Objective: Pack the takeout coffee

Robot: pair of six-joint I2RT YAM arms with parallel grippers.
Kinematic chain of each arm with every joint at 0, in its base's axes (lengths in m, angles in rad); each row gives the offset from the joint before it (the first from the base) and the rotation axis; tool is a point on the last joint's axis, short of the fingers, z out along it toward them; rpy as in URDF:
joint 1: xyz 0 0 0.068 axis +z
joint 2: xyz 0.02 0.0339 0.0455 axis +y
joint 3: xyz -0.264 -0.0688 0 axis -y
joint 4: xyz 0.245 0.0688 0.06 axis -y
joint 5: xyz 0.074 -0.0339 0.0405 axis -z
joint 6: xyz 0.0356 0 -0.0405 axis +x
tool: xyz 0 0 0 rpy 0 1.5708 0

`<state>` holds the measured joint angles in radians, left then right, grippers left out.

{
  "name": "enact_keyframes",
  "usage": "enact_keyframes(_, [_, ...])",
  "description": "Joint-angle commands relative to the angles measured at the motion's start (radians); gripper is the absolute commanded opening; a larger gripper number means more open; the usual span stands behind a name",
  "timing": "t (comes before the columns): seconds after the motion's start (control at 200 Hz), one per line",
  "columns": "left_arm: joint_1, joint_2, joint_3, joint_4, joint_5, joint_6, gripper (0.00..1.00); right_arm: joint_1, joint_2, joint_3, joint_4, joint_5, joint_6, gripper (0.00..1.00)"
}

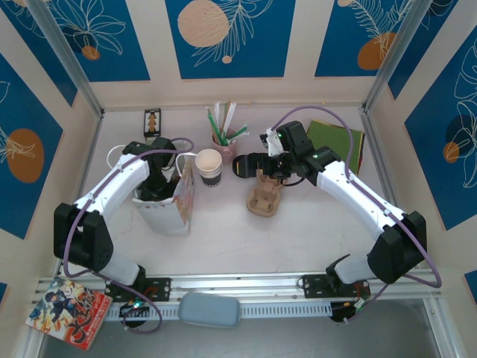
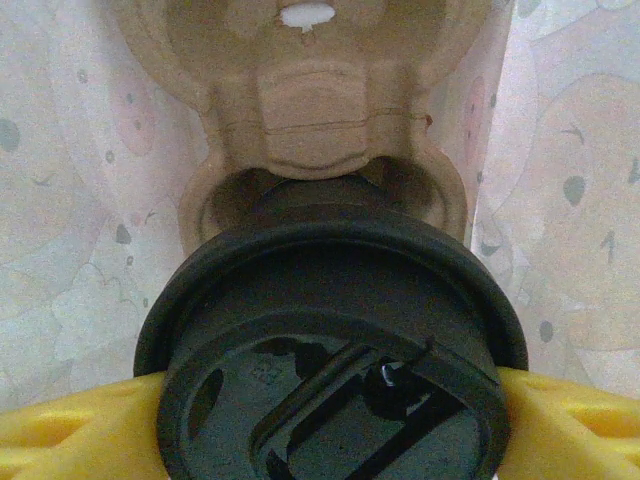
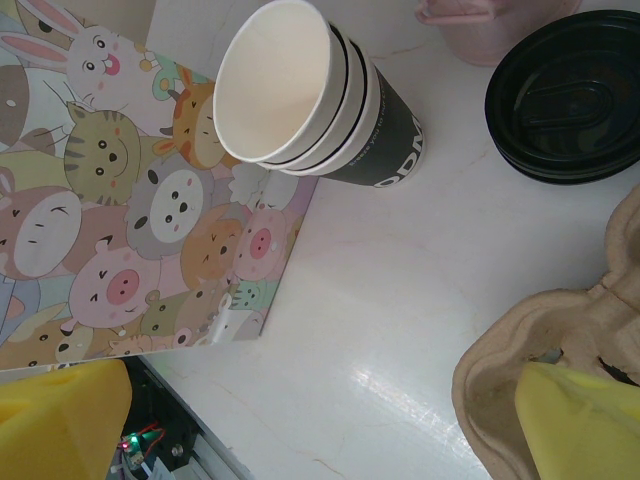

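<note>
Currently the takeout coffee (image 2: 330, 350) shows just its round black plastic lid, at a pocket of a tan moulded-pulp carrier (image 2: 320, 120) inside the cartoon-print paper bag (image 2: 60, 200). Yellow fingers (image 2: 70, 430) of the left gripper (image 2: 320, 425) clamp the lid's two sides; the right gripper (image 3: 320, 420) gapes empty.

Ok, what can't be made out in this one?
Left wrist view: cup body of the takeout coffee, hidden under its lid.
Left wrist view: whether jaws of the left gripper touch the lid; bottom edge cuts them off.
Top view: contents of the bag, hidden by the left arm.
</note>
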<state>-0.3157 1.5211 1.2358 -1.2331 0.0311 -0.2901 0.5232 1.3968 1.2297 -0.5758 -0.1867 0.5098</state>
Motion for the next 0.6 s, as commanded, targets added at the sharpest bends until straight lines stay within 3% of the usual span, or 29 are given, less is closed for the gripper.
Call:
enact_keyframes(0.0, [0.026,0.055,-0.069,0.063,-0.085,-0.013,0.78,0.001,-0.002,0.008,-0.002,-0.017,0.009,0.99])
enact_keyframes(0.595, [0.026,0.039,-0.071,0.055,-0.086,-0.017,0.79,0.004,-0.008,0.002,-0.001,-0.016,0.011,0.99])
